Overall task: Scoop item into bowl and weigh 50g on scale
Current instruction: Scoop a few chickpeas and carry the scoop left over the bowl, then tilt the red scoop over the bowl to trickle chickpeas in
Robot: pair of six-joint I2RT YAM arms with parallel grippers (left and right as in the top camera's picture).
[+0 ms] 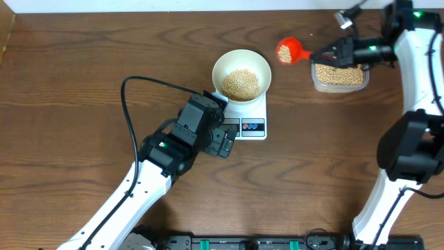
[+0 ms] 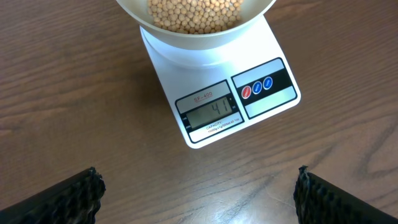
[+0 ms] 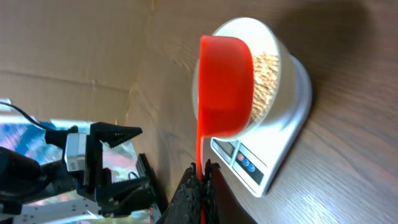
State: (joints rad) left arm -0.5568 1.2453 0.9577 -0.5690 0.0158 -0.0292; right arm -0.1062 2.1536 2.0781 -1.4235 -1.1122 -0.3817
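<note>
The white bowl point(image 1: 241, 62) stands on the white scale point(image 1: 254, 127) and holds a heap of tan beans point(image 1: 241, 83). My left gripper point(image 1: 223, 141) hovers open just in front of the scale, nothing between its fingers point(image 2: 74, 196). In the left wrist view the scale point(image 2: 261, 102) shows 41 on its display, under the bowl point(image 2: 199, 38) of beans point(image 2: 193, 12). My right gripper point(image 1: 322, 55) is shut on the handle of a red scoop point(image 1: 290, 50), held in the air between bowl and tub. From the right wrist, the scoop point(image 3: 225, 87) hangs before the bowl point(image 3: 287, 59).
A clear plastic tub point(image 1: 339, 75) with more beans sits at the back right, below the right gripper. A black cable point(image 1: 128, 104) loops over the table left of the scale. The left arm lies across the front left.
</note>
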